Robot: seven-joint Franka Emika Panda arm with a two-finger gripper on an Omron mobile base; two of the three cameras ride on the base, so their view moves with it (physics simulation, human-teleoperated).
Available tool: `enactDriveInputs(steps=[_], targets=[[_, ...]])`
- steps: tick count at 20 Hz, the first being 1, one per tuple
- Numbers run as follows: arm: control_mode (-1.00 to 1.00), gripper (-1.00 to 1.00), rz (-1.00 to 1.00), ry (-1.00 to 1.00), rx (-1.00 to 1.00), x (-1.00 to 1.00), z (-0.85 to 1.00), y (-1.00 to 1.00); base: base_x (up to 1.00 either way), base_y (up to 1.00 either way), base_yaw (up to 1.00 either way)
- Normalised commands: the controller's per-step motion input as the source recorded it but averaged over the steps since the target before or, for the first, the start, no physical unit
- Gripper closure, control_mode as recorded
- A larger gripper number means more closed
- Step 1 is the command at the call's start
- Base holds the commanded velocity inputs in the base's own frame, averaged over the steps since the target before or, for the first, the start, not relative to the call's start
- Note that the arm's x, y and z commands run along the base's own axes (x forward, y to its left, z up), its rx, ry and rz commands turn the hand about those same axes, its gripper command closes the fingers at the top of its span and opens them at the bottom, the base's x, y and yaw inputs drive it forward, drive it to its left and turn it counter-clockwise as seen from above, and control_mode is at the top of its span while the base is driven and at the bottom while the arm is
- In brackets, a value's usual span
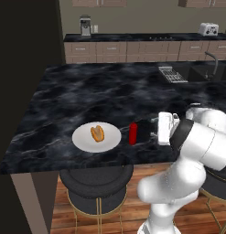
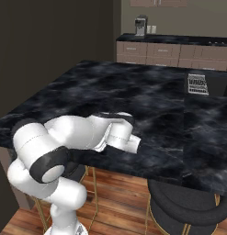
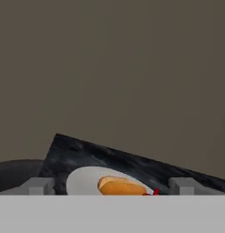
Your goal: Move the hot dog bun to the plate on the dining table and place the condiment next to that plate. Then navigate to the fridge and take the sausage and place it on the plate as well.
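A hot dog bun (image 1: 97, 133) lies on the round white plate (image 1: 82, 139) near the front edge of the dark marble dining table (image 1: 87, 96). A red condiment bottle (image 1: 133, 133) stands upright just right of the plate, apart from it. My gripper (image 1: 150, 129) hovers right of the bottle, pointing left at it, open and holding nothing. In the hand view the fingertips (image 3: 41, 185) stand wide apart around my gripper (image 3: 112, 186); the bun (image 3: 120, 186) on the plate (image 3: 84, 179) lies ahead, and a sliver of the red bottle (image 3: 155, 192) shows.
Black round stools (image 1: 96, 180) (image 2: 188, 202) stand under the table's front edge. A drying rack (image 1: 172, 74) and sink sit at the far right of the table. The back counter carries a coffee machine (image 1: 85, 25) and a toaster (image 1: 208, 29). A dark wall (image 1: 23, 68) rises at left.
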Motion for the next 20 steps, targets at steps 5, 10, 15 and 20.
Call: enactDriveInputs(steps=[5,10,15,20], targets=[[-1.0,-1.0,-0.19,0.0,0.0,-0.8,0.96,0.0,0.0,0.0,0.0],[-1.0,-1.0,-0.24,0.16,0.0,-0.48,0.96,0.0,0.0,0.0,0.0],[-1.0,-1.0,-0.3,0.22,0.0,-0.49,0.74,0.11,0.0,0.0,0.0],[-1.0,-1.0,-0.34,0.19,0.0,-0.62,0.62,0.1,0.0,0.0,0.0]])
